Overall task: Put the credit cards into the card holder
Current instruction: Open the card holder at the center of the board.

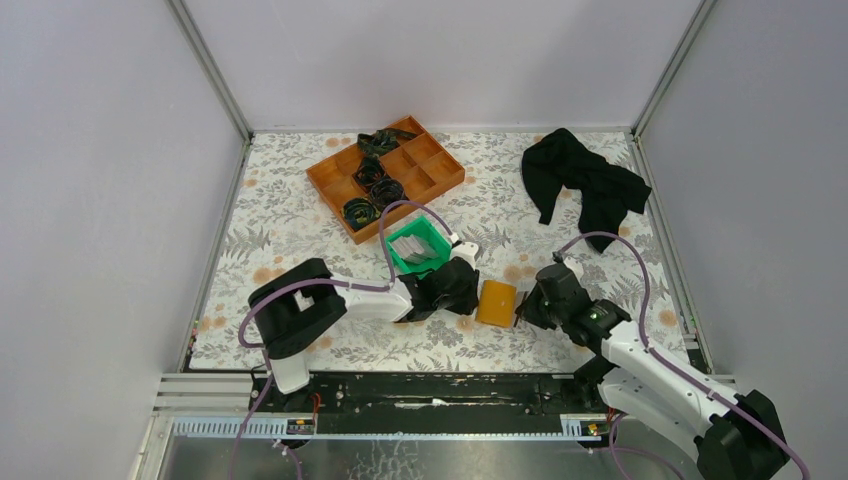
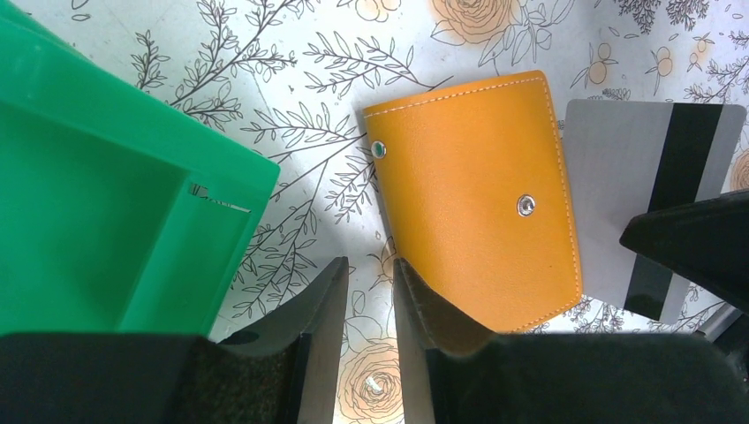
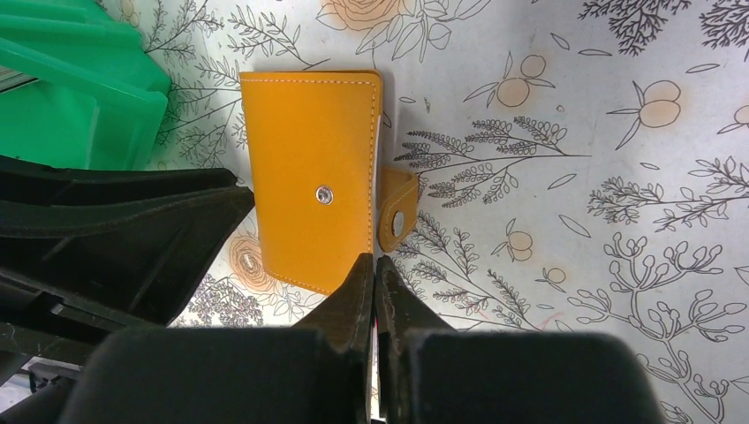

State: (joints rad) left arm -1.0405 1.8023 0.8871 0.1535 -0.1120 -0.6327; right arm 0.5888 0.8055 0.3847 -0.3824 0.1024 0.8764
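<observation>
Card holder (image 1: 496, 303) lies flat on the floral-print table (image 3: 574, 221) between the two arms, just beside the green bin (image 2: 106, 194). Right gripper (image 3: 372, 265) has its jaws pinched on a credit card (image 2: 618, 177) — thin, stiff, grey with a black stripe — and offers one edge to the holder's open side, apparently mid-insertion. Left gripper (image 2: 369, 262) stands part-open with nothing between its jaws, one finger over the holder's near corner, likely to pin it against sliding. The smooth orange-tan cover is stitched at the rim, and its snap tab (image 3: 397, 216) hangs loose. More cards (image 1: 408, 246) stand in the bin.
</observation>
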